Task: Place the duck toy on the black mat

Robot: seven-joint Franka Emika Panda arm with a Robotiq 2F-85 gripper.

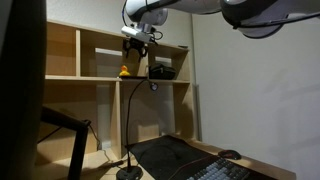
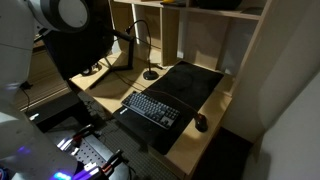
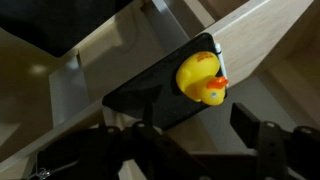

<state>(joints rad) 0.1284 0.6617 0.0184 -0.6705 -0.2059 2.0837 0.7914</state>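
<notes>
The duck toy [image 3: 200,78], small and yellow with an orange beak, sits on a dark flat object [image 3: 150,95] on a wooden shelf. In an exterior view the duck toy [image 1: 124,71] stands on the upper shelf. My gripper [image 1: 137,44] hangs just above and slightly beside it. In the wrist view my gripper [image 3: 195,135] is open and empty, with the duck beyond the fingertips and apart from them. The black mat [image 1: 172,158] lies on the desk far below; it also shows in an exterior view [image 2: 192,78].
A dark keyboard [image 2: 150,108] lies on the mat and a black mouse [image 2: 201,122] on the desk beside the mat. A gooseneck lamp stand [image 1: 128,172] rises at the mat's corner. A black box [image 1: 161,70] sits on the shelf beside the duck. Shelf dividers [image 1: 78,55] close in the space.
</notes>
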